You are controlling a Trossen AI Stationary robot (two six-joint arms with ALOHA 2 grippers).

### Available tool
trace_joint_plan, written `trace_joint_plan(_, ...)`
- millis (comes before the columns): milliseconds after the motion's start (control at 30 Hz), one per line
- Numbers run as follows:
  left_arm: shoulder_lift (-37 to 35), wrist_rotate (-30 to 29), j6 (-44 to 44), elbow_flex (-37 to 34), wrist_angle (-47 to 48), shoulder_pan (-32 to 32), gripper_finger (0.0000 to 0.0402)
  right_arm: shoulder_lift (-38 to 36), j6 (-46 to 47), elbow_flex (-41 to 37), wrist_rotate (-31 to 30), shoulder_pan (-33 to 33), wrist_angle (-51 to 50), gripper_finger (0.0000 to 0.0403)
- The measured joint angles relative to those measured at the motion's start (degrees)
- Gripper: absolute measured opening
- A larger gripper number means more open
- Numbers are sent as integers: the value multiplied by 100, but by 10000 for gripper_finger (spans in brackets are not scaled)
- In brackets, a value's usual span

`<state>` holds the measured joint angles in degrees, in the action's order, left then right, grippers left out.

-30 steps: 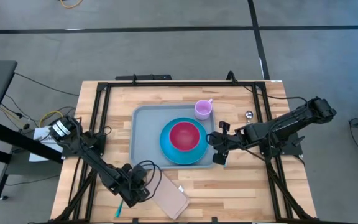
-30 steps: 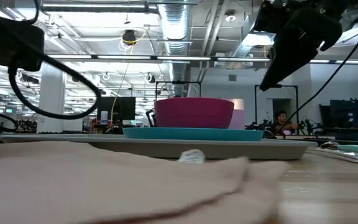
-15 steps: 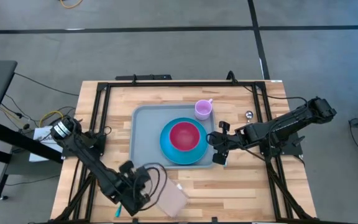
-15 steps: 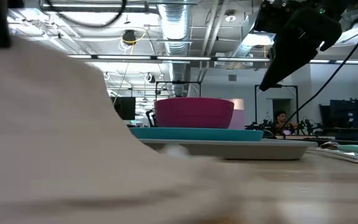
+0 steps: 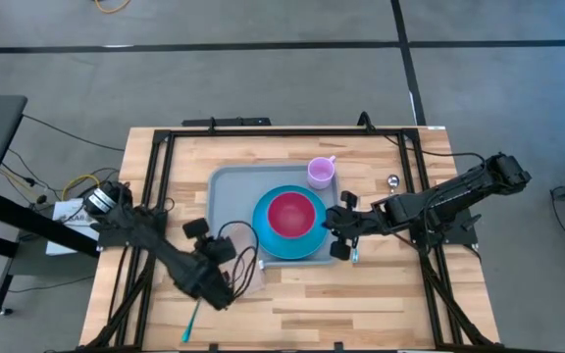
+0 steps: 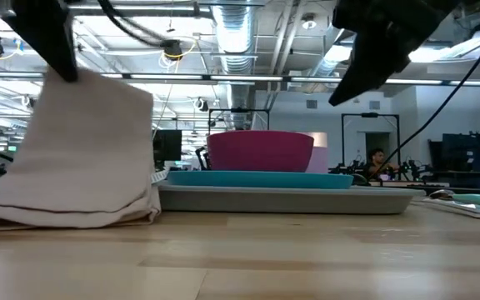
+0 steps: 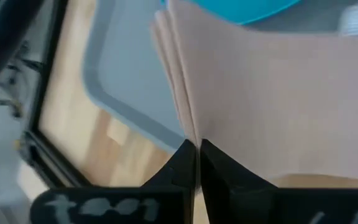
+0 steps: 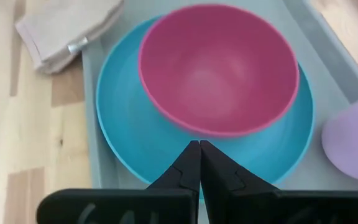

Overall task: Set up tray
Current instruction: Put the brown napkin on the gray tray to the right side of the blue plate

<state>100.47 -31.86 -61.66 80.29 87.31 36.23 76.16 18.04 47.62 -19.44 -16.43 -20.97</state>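
The pale grey-blue tray lies on the table and holds a bright-blue plate, a pink bowl on the plate and a lilac cup. My left gripper is shut on the beige napkin, just off the tray's near left corner. My right gripper is shut and empty above the plate's right edge. The napkin also shows in the right wrist view. My left gripper pinches the napkin's folded edge between its two fingers, with several layers showing. It holds the napkin by its top, from above. The napkin hangs below the fingers, and its lower end rests on the table.
A teal-handled utensil lies near the table's front left edge. Another teal utensil lies right of the tray. A small metal piece lies at the far right. Bare wood shows in front of the tray.
My left gripper has risen and gone toward the tray's near left corner with the napkin. The napkin, flat on the table before, now hangs upright with only its lower end on the table. My right gripper has edged toward the plate.
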Motion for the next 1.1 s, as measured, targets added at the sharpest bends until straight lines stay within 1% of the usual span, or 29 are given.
trace_joint_plan(67,0,5,207,-150,7,-246,0,0,0,0,-5,0,123,1)
trace_joint_plan(267,0,-84,325,-465,-10,-985,0,0,0,-2,-5,0,311,1)
trace_joint_plan(433,0,-328,1054,-649,-307,-1534,0,0,0,-2,-7,0,385,1)
trace_joint_plan(633,0,-349,1890,-805,-834,-2160,0,0,0,0,-5,0,385,1)
trace_joint_plan(867,0,-310,2680,-809,-1364,-2701,0,0,0,-2,-7,2,382,1)
trace_joint_plan(1100,0,-305,2879,-809,-1395,-3124,0,0,0,-2,-5,1,382,1)
